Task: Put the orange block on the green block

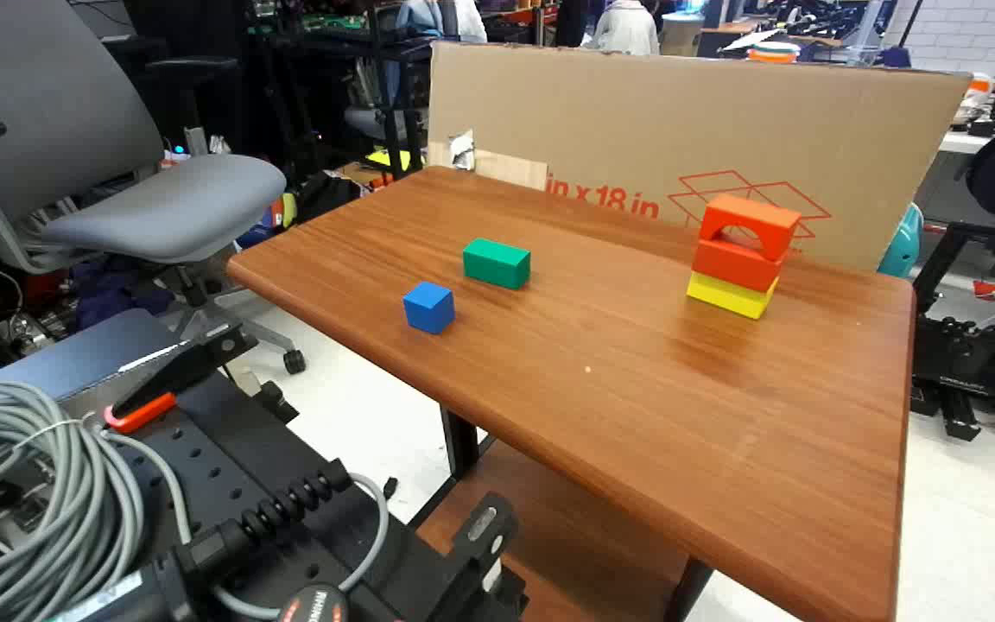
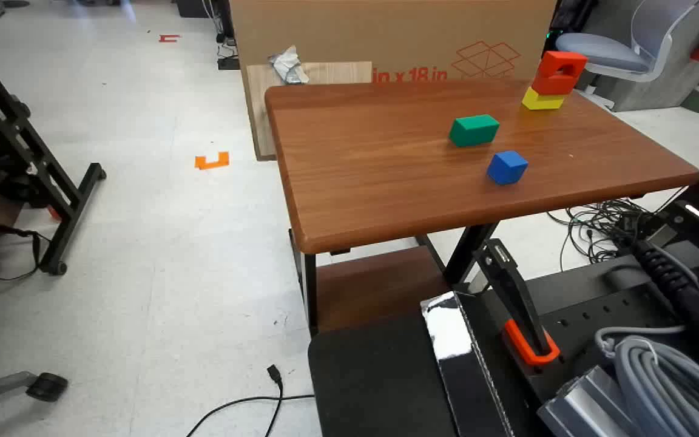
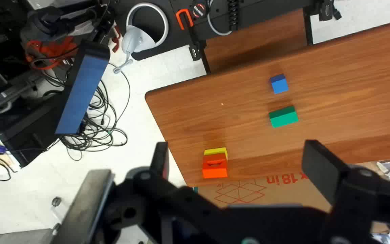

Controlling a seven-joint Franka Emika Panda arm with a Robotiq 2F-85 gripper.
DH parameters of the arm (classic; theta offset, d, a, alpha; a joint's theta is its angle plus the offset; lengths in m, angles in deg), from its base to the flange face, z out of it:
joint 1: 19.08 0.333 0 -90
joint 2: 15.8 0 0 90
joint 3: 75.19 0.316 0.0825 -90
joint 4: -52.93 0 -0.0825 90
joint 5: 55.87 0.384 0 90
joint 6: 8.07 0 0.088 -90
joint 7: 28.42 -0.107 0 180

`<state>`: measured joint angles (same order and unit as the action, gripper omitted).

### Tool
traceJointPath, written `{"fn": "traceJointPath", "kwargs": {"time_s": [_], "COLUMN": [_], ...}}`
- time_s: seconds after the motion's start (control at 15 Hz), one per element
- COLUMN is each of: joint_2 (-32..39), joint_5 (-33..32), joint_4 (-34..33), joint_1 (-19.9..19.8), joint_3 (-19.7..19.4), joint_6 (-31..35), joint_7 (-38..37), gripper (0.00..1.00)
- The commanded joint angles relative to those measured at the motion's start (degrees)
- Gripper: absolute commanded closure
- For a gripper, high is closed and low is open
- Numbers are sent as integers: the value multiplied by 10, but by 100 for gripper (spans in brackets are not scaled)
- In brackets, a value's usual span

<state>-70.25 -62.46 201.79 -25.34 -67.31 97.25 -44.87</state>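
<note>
End effector (image 3: 238, 157) stands spread wide, nearest in the wrist view. On the bench (image 1: 610, 389), the orange block (image 1: 757, 214) tops a red slab (image 1: 734, 264) over a yellow slab (image 1: 729, 295), well apart from the green block (image 1: 497, 264).

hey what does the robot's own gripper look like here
In the wrist view, the gripper is mostly black, with blocky fingers and a blurred body with round joints. I can't make out lettering or cables; the arm itself isn't visible.
</note>
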Motion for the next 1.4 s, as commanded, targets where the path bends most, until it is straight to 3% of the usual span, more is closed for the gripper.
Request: {"fn": "traceJointPath", "kwargs": {"time_s": [0.0,1.2,1.33], "joint_2": [1,15,41], "joint_5": [-3,-7,-6], "joint_4": [-2,0,3], "joint_1": [5,1,-3], "joint_3": [-3,3,-2], "joint_6": [-2,4,52], "joint_7": [-3,-9,-14], "gripper": [0,0,0]}}
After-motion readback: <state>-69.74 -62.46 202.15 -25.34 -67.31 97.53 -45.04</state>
